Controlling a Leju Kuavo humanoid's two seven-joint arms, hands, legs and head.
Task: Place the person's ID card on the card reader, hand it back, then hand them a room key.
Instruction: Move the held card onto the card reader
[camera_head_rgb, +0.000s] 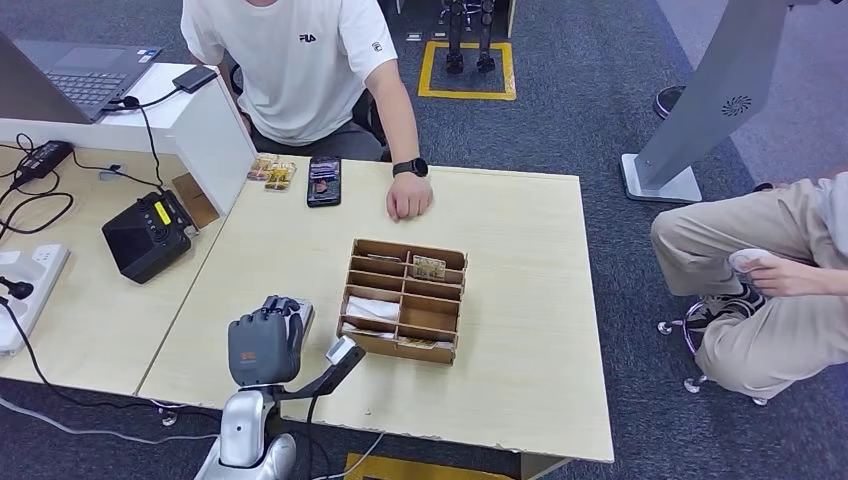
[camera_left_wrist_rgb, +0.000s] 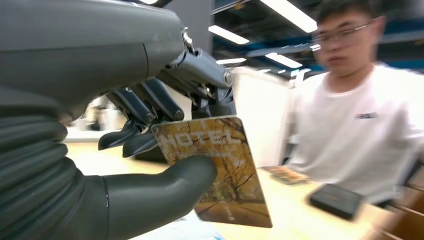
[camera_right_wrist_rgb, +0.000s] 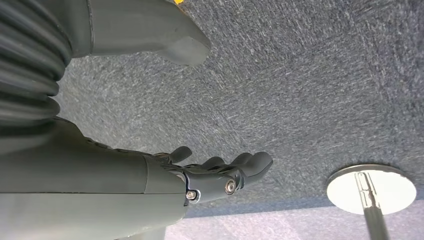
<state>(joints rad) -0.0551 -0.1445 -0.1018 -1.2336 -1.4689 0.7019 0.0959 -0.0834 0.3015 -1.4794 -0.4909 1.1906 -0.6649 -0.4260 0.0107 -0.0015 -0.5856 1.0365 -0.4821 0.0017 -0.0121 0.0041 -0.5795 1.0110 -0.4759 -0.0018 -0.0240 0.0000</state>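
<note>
While the left hand hovers above the near left part of the wooden table, we see it holding a room key card printed with the word MOTEL over a yellow autumn tree scene. As the left wrist view shows, the thick grey thumb presses on the card's printed face and the darker fingers sit behind its upper edge, so the card is pinched upright and tilted slightly. We note a person in a white T-shirt seated at the far side of the table, with one hand resting on the tabletop and a dark watch on that wrist. Just beside that hand, toward the robot's left, lie a dark phone and more yellow cards near the far edge. We find a brown compartment box at the middle of the table, to the right of the left hand, with a card standing in a far compartment and white items in the nearer ones. On the adjoining desk to the left sits a black control device, well apart from the held card. Turning to the right hand, we see it hanging over grey carpet, fingers loosely extended with the thumb apart, grasping nothing. A second person in beige trousers sits to the right of the table.
</note>
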